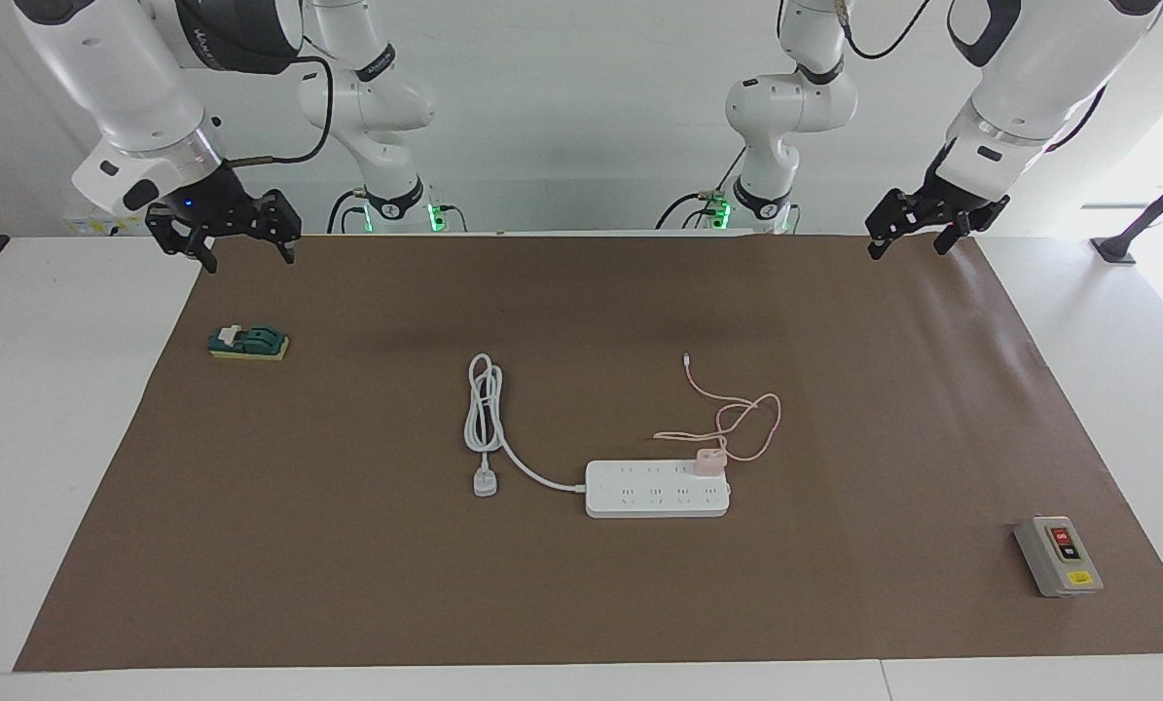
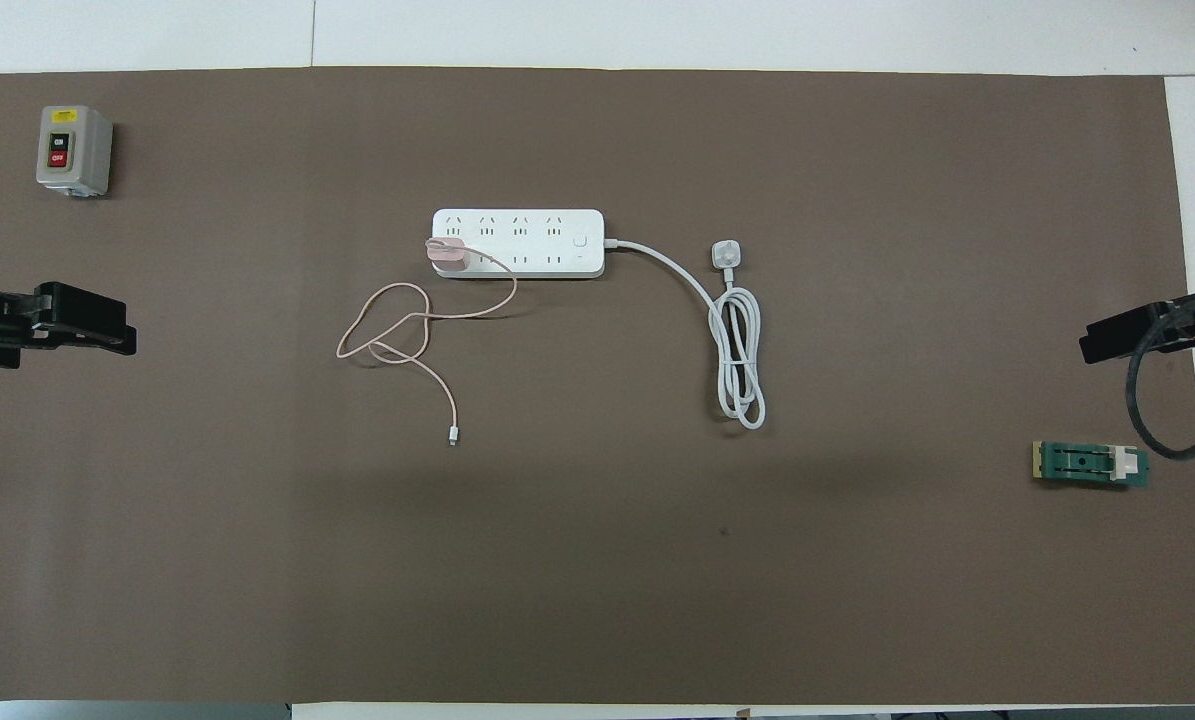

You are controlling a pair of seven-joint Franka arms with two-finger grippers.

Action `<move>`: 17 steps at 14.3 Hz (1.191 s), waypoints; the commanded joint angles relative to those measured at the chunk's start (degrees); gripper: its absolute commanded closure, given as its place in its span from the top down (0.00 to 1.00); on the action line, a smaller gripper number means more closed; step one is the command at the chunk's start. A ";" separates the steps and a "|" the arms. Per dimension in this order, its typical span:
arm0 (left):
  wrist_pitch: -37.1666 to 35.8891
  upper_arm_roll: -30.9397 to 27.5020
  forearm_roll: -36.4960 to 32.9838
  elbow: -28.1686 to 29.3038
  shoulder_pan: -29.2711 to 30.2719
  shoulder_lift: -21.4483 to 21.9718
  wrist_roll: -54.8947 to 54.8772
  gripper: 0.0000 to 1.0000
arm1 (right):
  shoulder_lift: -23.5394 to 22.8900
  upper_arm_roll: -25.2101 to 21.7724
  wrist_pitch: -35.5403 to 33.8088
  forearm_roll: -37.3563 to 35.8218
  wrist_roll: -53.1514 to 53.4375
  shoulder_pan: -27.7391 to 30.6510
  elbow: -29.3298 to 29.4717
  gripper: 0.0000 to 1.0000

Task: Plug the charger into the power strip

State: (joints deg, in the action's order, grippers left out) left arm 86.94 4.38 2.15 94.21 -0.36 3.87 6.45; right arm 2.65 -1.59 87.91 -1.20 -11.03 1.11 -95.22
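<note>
The white power strip (image 1: 657, 489) (image 2: 517, 243) lies flat in the middle of the brown mat. The pale-pink charger (image 1: 709, 461) (image 2: 447, 256) stands on the strip, on the socket row nearer the robots, at the end toward the left arm. Its thin pink cable (image 1: 748, 419) (image 2: 397, 330) loops on the mat nearer the robots. My left gripper (image 1: 907, 250) (image 2: 77, 330) is open and empty, raised over the mat at its own end. My right gripper (image 1: 249, 261) (image 2: 1127, 335) is open and empty, raised over the mat's edge at its own end.
The strip's thick white cord (image 1: 484, 404) (image 2: 740, 365) lies coiled toward the right arm's end, with its squarish plug (image 1: 485, 484) (image 2: 725, 254). A grey button box (image 1: 1058, 557) (image 2: 74, 150) sits at the left arm's end. A green block (image 1: 248, 343) (image 2: 1090, 464) lies under the right gripper.
</note>
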 commanded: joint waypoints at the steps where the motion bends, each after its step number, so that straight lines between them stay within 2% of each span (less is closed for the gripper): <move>1: 0.07 -0.96 -0.65 0.01 -1.05 0.17 -0.73 1.00 | 0.95 0.36 0.16 0.85 0.21 0.82 -0.85 1.00; 17: -0.19 -0.87 -2.23 -0.08 -0.87 0.26 -0.82 1.00 | 0.95 0.36 0.16 0.85 0.21 0.82 -0.85 1.00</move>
State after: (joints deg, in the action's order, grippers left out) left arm 86.95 4.37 0.85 94.21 -0.38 3.87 6.33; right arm 2.65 -1.59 87.91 -1.20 -11.03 1.11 -95.21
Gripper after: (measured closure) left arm 0.000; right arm 0.000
